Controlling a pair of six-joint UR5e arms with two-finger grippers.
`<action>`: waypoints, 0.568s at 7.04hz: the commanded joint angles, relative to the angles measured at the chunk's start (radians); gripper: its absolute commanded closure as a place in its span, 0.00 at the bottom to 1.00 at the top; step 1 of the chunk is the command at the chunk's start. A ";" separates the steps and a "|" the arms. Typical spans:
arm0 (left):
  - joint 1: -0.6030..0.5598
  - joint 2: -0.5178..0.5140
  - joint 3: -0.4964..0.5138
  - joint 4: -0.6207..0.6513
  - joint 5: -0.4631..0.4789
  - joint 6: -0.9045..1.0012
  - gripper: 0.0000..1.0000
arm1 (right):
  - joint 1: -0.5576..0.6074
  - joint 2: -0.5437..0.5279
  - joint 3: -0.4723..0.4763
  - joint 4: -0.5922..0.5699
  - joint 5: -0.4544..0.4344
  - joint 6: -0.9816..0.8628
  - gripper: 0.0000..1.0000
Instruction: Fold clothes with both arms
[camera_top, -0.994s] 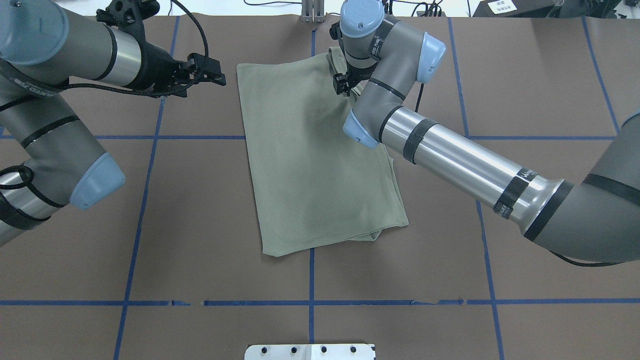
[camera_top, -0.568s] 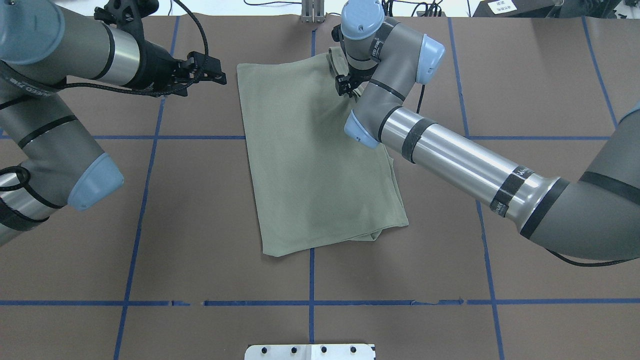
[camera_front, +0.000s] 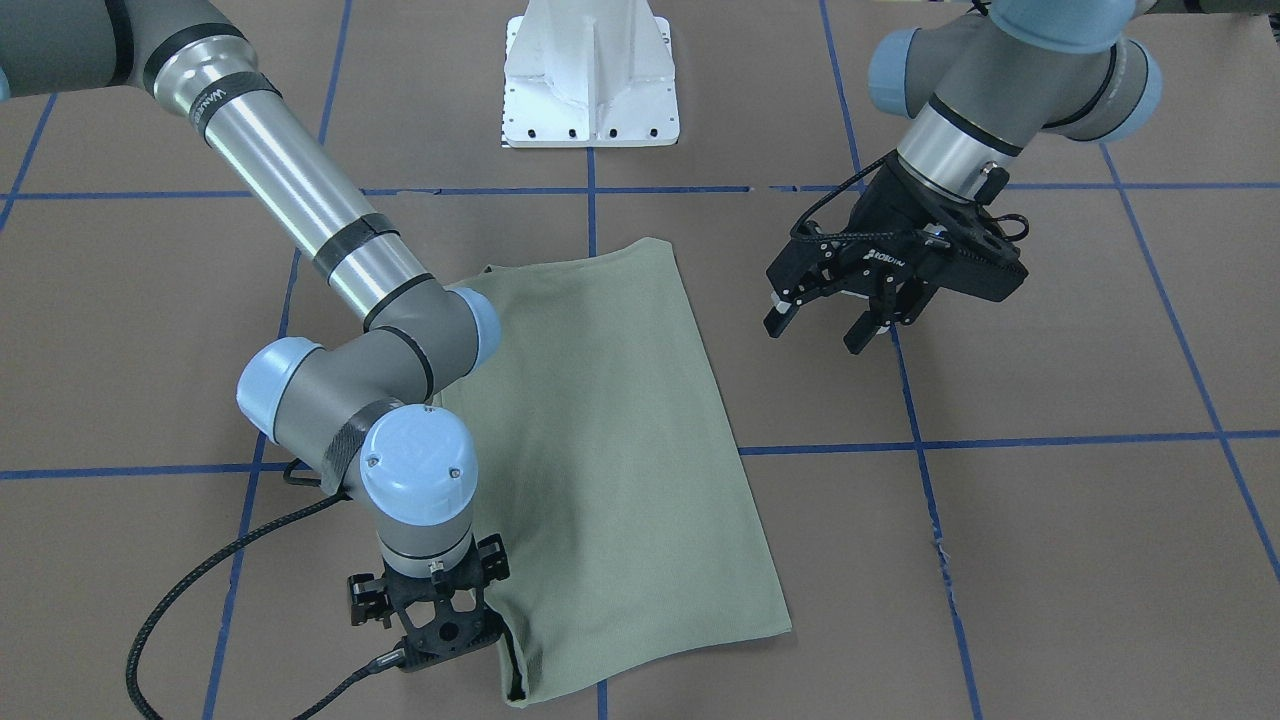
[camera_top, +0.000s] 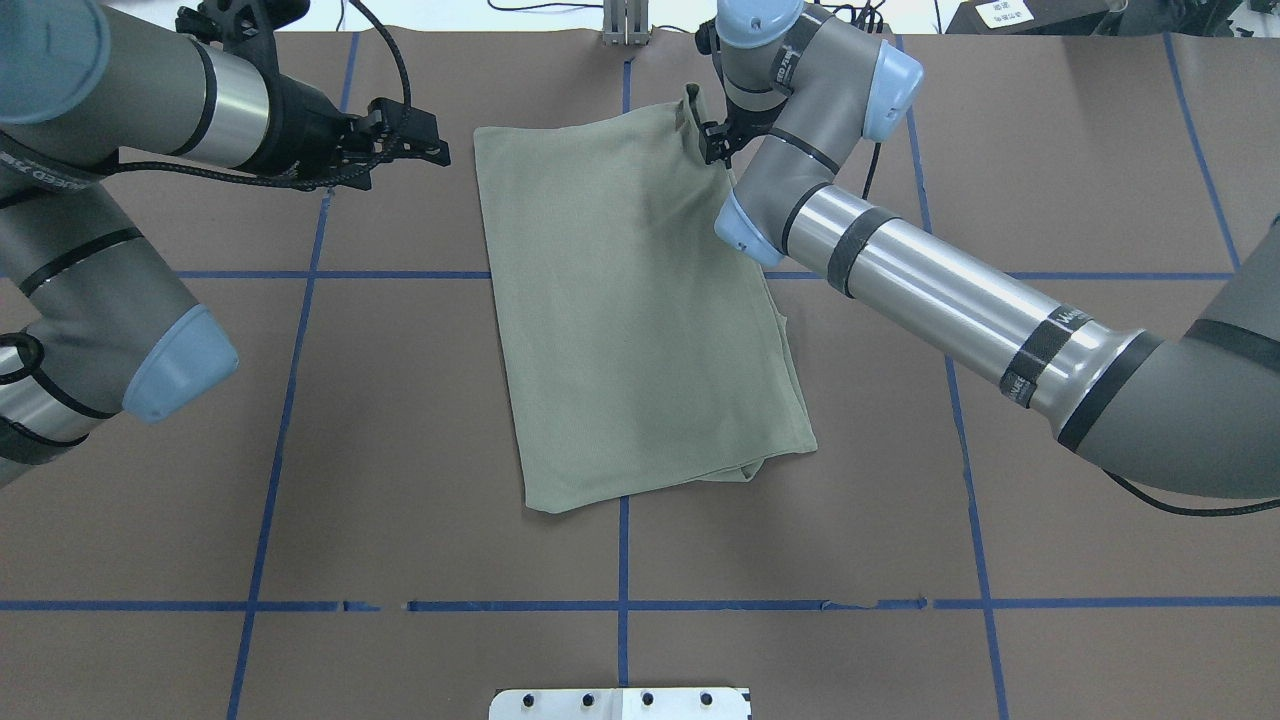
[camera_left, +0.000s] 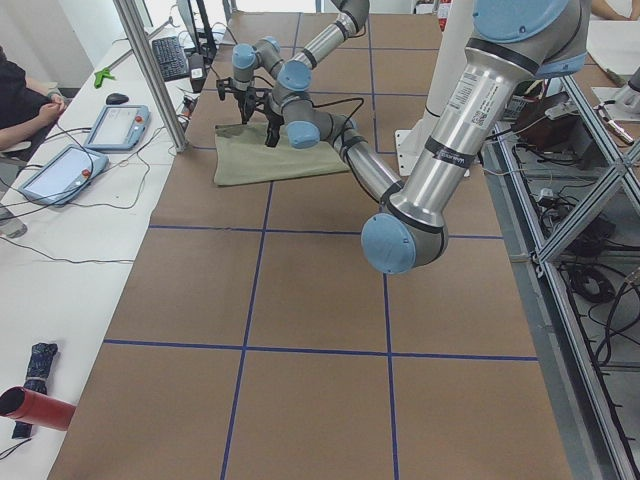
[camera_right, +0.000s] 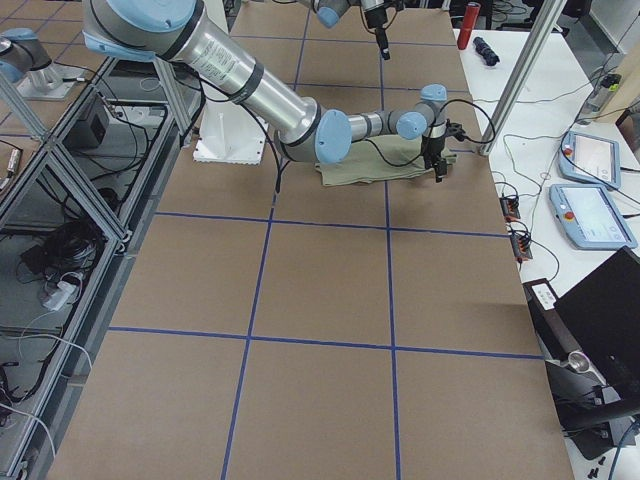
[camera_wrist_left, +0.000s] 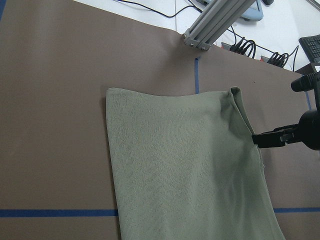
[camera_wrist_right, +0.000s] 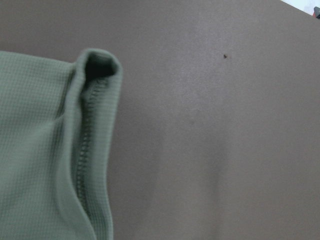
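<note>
Overhead exterior: sage-green shirt (camera_top: 640, 310) folded into a long rectangle, flat on the brown tabletop (camera_top: 400, 450), long axis running away from the robot, slightly skewed against the blue tape lines (camera_top: 620, 605). Far left corner near the left fingers (camera_front: 778, 320) but clear of them. Far right corner right by the right fingers (camera_wrist_left: 272, 138).

Fine knit texture, matte, smooth top layer with soft shallow creases. Extra layers peeking out along the right edge and at the near right corner. Far right corner curled up into a small open loop, stitched hem (camera_wrist_right: 87, 150) visible in the right wrist view, a row of stitches down the fold. Tabletop covering paper-like, dull, marked into a grid by the tape.

Left fingers spread wide, holding nothing, hanging above bare tabletop beside the shirt's far end, not touching cloth. Right fingers pointed down at the shirt's far right edge; one black tip seen from the left wrist view meeting that edge just below the curled corner, touching or just above, cannot tell which. Right fingers spread wide, no cloth pinched.
</note>
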 joint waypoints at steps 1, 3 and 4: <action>-0.002 0.002 -0.016 0.017 -0.004 0.001 0.00 | 0.010 -0.001 -0.005 0.000 0.019 -0.002 0.00; 0.004 -0.009 -0.016 0.022 -0.007 -0.016 0.00 | 0.030 0.000 0.047 -0.003 0.074 -0.003 0.00; 0.025 -0.009 -0.015 0.028 -0.036 -0.088 0.00 | 0.038 -0.019 0.112 -0.014 0.119 -0.003 0.00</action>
